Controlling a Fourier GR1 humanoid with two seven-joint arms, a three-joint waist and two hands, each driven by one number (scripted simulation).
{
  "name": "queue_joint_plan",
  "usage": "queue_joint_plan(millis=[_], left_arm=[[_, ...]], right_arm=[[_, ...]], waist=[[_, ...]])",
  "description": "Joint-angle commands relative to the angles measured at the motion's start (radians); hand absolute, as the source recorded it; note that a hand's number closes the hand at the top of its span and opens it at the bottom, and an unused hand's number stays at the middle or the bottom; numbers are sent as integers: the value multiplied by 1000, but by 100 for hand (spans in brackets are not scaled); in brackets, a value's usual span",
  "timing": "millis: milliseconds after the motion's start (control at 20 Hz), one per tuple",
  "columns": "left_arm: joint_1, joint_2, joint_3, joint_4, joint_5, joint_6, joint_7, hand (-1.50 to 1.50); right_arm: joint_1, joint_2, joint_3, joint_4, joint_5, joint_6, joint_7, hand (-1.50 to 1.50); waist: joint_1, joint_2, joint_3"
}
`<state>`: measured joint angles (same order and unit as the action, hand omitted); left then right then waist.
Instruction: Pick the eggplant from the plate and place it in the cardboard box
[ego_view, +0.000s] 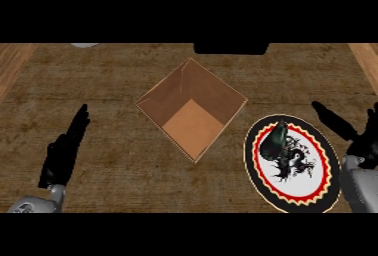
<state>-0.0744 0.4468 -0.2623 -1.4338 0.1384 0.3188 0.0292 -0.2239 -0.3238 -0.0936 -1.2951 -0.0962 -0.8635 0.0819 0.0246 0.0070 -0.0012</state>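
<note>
The eggplant (278, 141) was a small, dark green-black shape lying on the left half of the plate (322, 187), hard for me to separate from the black drawing printed there. The plate was white with a red and yellow zigzag ring and a black rim, and sat on the bench (111, 75) at the right. Just beside its upper left edge stood the cardboard box (190, 107), open at the top, turned corner-on, nothing visible inside. Bare bench lay around the box on its other sides. My right hand (354, 137) hung just beside the plate's right edge, fingers spread and released. My left hand (66, 147) rested well apart at the left, fingers straight, holding nothing.
</note>
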Motion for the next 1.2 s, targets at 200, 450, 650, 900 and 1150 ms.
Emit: queue_joint_plan(millis=[200, 450, 650, 900, 1150], left_arm=[[23, 8, 22, -57, -27, 10, 38, 0], [25, 40, 56, -22, -13, -19, 9, 0], [53, 10, 22, -74, -29, 0, 15, 0], [74, 9, 14, -89, -43, -5, 20, 0], [15, -15, 34, -69, -66, -3, 65, 0]], right_arm=[[9, -66, 222, 69, 250, -34, 289, -150], [9, -258, 319, 16, 268, 274, 549, -150], [-21, -301, 407, -40, 214, 509, 746, -150], [-148, -319, 425, -171, 96, 720, 1025, -150], [-233, -248, 437, -130, 106, 756, 1149, -150]], waist=[[-17, -10, -2], [-29, -15, -6], [-12, -16, -5], [-13, -14, -2], [-17, -8, 1]])
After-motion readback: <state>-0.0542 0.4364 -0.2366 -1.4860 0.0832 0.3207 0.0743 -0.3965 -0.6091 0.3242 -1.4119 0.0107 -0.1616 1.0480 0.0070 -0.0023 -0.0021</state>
